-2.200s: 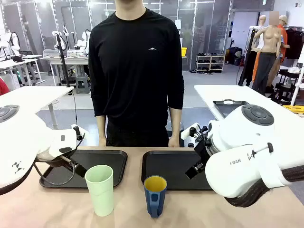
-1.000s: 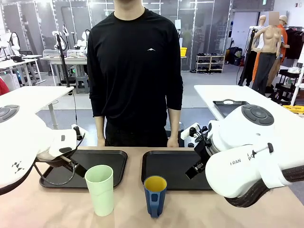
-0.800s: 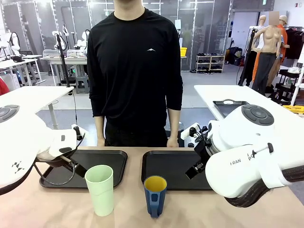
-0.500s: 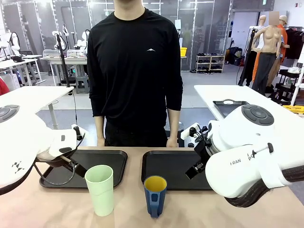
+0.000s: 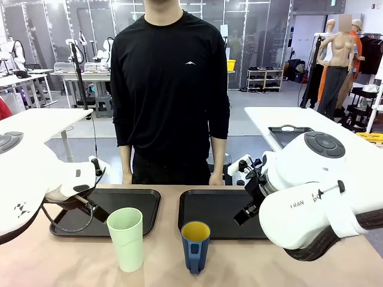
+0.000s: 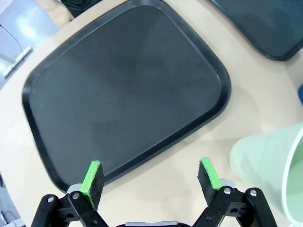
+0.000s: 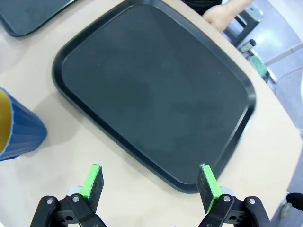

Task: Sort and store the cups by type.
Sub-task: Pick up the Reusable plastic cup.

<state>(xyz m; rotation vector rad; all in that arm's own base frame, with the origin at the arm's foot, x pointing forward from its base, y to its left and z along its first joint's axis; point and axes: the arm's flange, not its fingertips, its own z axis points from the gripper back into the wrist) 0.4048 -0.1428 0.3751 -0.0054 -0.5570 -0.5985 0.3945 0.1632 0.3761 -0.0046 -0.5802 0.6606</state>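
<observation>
- Front view: both cups stand upright on the tabletop [image 5: 72, 263], near the robot's edge. The tumbler [image 5: 125, 238] is in front of the left tray [image 5: 140, 200] and the mug [image 5: 195, 245] in front of the right tray [image 5: 218, 209]. Neither tray holds anything. The person stands at the far side, hands [image 5: 216, 177] low at the table edge and away from the cups. The left arm [image 5: 42, 179] and right arm [image 5: 311, 203] hang back on either side, clear of both cups.
- Left wrist view: the left jaws are spread wide with nothing between the green pads [image 6: 93, 182]. Below them lie the near rim of the bare left tray [image 6: 123, 94] and a strip of tabletop. The tumbler [image 6: 270, 165] stands off to one side, outside the jaws.
- Right wrist view: the right jaws are released too, pads [image 7: 94, 182] empty over the right tray's [image 7: 156, 94] near edge. The mug [image 7: 19, 130] is out at the frame's edge, not lined up.
- My read: this is the very start, with no cup grasped and sorting not begun. The next move calls for swinging one set of jaws sideways over its nearest cup, dropping to straddle the wall or rim, then closing. The tumbler is tall and likely to tip.
</observation>
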